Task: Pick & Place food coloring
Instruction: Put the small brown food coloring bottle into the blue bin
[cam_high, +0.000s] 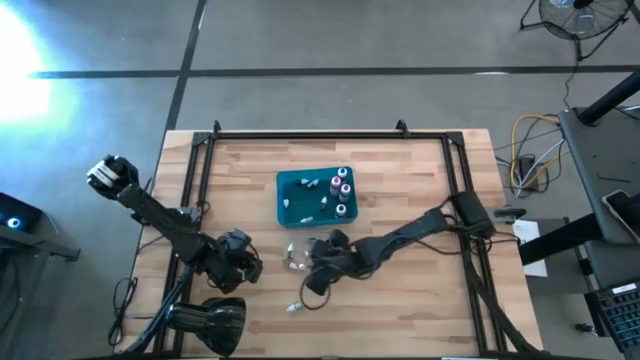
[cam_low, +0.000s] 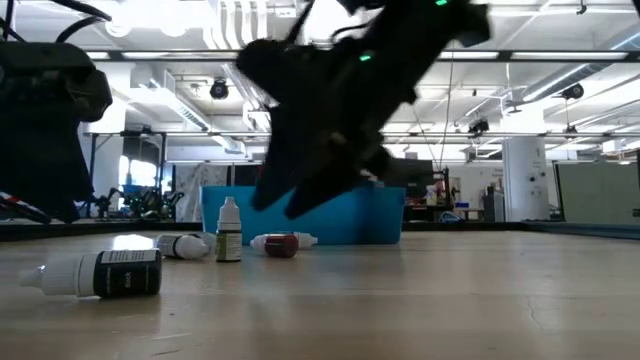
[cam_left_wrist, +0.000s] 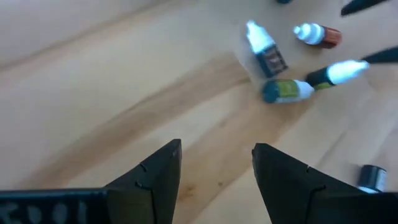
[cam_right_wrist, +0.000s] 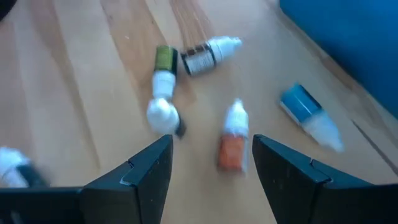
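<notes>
Several tiny food coloring bottles (cam_high: 296, 256) lie loose on the wood in front of the teal bin (cam_high: 286, 210), which holds several more (cam_high: 341, 190). One dark bottle (cam_high: 295, 308) lies apart, nearer the front edge. My right gripper (cam_right_wrist: 211, 146) is open and hovers low over the loose group. A red bottle (cam_right_wrist: 232, 142) lies just ahead of its fingers, with a green-labelled one (cam_right_wrist: 163, 68) and a blue one (cam_right_wrist: 306, 111) beyond. My left gripper (cam_left_wrist: 217, 152) is open, to the left of the group (cam_left_wrist: 283, 68). In the low view one bottle (cam_low: 229, 232) stands upright and the others lie on their sides.
The teal bin (cam_low: 375, 222) sits at the table's middle, behind the loose bottles. A black frame (cam_high: 190, 190) runs along the table's left, far and right sides. A black round lamp-like object (cam_high: 212, 322) sits at the near left edge. Bare wood lies right of the bin.
</notes>
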